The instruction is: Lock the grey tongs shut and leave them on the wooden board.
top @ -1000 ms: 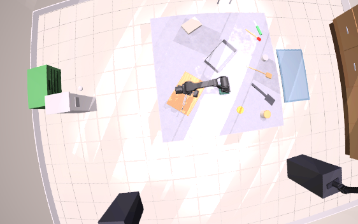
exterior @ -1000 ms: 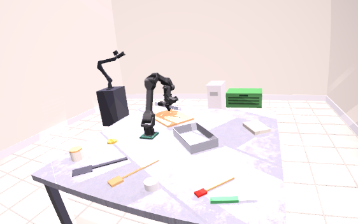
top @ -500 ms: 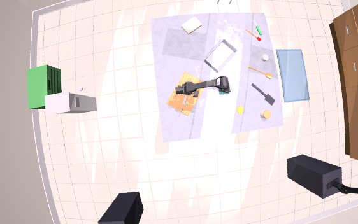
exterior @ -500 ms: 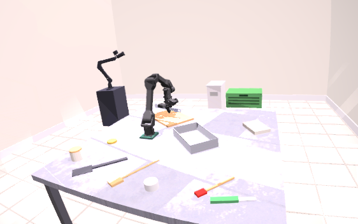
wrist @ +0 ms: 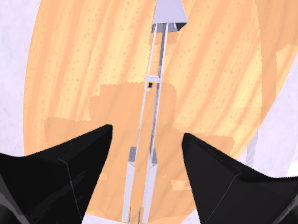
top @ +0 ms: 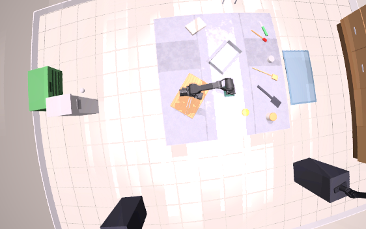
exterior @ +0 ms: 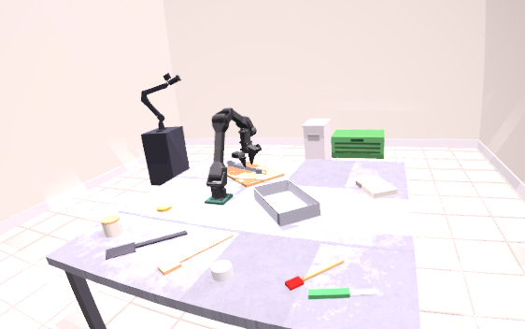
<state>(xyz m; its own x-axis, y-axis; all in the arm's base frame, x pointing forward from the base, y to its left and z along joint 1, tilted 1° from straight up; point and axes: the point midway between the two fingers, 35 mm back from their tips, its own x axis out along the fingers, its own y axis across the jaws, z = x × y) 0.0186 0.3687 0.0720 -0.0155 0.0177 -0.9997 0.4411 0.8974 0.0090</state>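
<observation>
The grey tongs (exterior: 243, 166) (top: 189, 103) lie flat on the wooden board (wrist: 80, 43) (exterior: 263, 178) (top: 193, 81), their two arms close together and almost parallel. My gripper (wrist: 148, 135) (exterior: 249, 160) (top: 183, 92) is open just above them. In the wrist view its dark fingers stand apart on either side of the tongs' thin arms, with board showing between each finger and the tongs. The grey roasting tin (exterior: 299, 213) (top: 236, 47) stands empty to the right of the board.
On the table lie a white block (exterior: 376, 187), a black spatula, a wooden spatula (exterior: 196, 254), a red-tipped spatula (exterior: 310, 276), a green-handled knife (exterior: 329, 293), small round pots (exterior: 111, 225) (exterior: 221, 270) and a yellow disc (exterior: 163, 208). Dark boxes, a white cabinet and a green chest stand on the floor.
</observation>
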